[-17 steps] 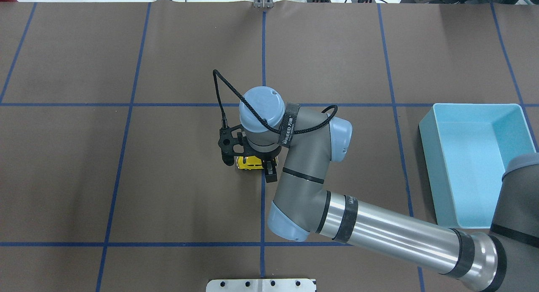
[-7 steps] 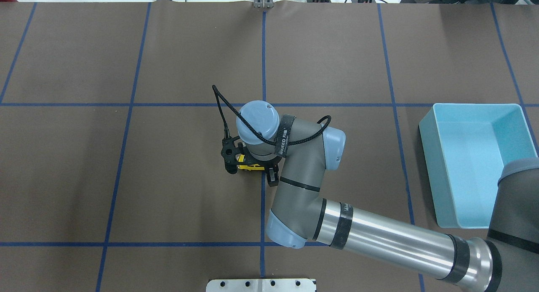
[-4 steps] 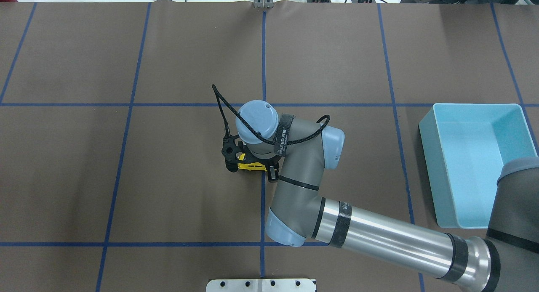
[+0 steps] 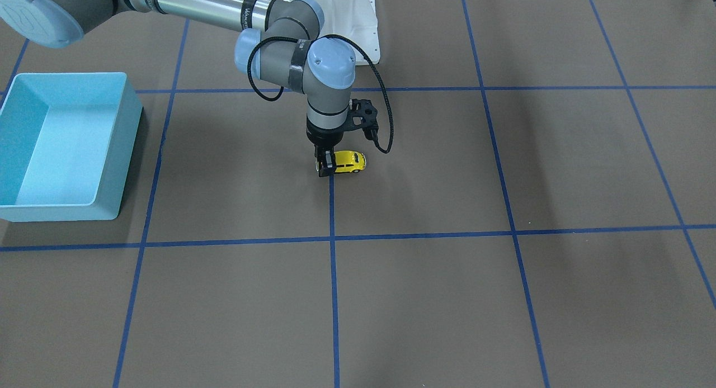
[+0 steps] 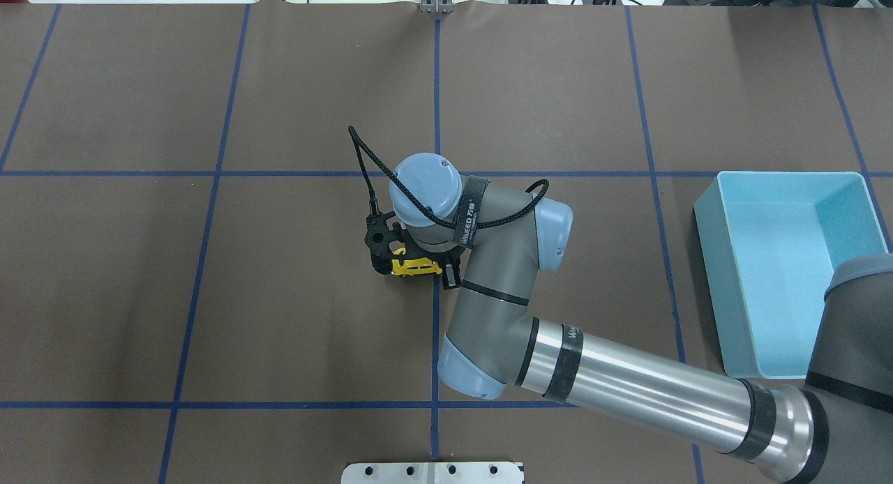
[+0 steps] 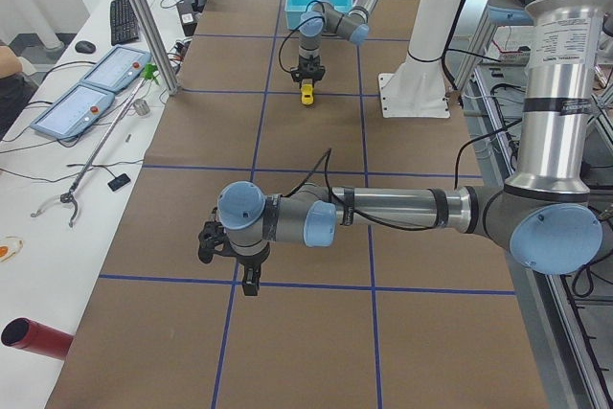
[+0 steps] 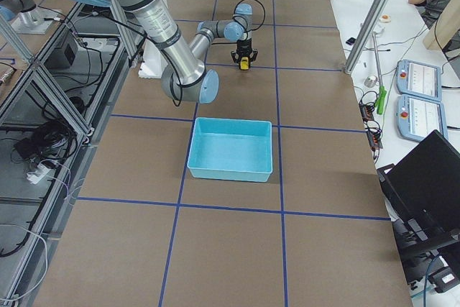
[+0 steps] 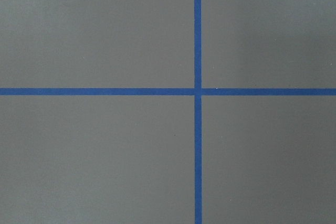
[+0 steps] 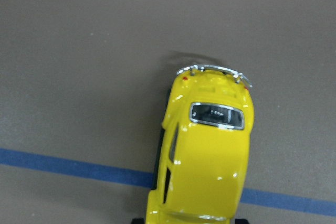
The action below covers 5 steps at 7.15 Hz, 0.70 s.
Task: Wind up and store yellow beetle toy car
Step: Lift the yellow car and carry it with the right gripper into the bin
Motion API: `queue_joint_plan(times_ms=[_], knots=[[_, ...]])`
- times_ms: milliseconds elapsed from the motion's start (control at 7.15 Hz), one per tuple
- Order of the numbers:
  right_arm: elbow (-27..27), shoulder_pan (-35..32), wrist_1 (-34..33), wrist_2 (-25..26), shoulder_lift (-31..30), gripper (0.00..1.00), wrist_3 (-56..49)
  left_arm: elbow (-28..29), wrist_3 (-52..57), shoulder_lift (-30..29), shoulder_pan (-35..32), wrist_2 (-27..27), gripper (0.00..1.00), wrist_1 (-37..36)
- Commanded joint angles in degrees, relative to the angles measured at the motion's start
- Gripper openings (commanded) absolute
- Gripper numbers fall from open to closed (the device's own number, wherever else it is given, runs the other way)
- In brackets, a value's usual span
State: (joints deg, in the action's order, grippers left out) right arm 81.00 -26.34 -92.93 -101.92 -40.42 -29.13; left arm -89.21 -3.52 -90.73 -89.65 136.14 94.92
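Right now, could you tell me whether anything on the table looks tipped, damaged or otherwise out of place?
Nothing stands out. The yellow beetle toy car is held upright just off the table, over a blue line, looking intact, under the right gripper, jaws at its sides. The light blue bin stands upright.

- Toy car (image 9: 210, 166): glossy yellow paint, shiny silver bumper (image 9: 212, 68).
- Table cover (image 5: 104, 296): matt brown, paper-like.
- Bin (image 4: 127, 153): smooth light-blue plastic.
- Arm tube (image 5: 649, 390): polished metal.

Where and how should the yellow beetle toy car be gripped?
Grip the yellow beetle toy car across its two long sides, coming down from above: the right gripper already holds it that way, and its roof and ends are rounded.
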Motion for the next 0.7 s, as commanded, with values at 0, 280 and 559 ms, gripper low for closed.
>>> queue_joint_plan(times_ms=[0, 280, 559], knots=[[2.7, -4.6, -1.9, -0.7, -0.2, 0.03, -0.3, 0.0, 0.0, 0.0, 0.0, 0.0, 1.00, 0.0], [11.8, -10.2, -7.2, -3.4, -5.7, 0.02, -5.5, 0.0, 0.0, 0.0, 0.0, 0.0, 1.00, 0.0], [21.1, -17.0, -10.3, -4.6, -12.9, 0.02, -11.7, -0.1, 0.0, 0.3, 0.0, 0.0, 1.00, 0.0]])
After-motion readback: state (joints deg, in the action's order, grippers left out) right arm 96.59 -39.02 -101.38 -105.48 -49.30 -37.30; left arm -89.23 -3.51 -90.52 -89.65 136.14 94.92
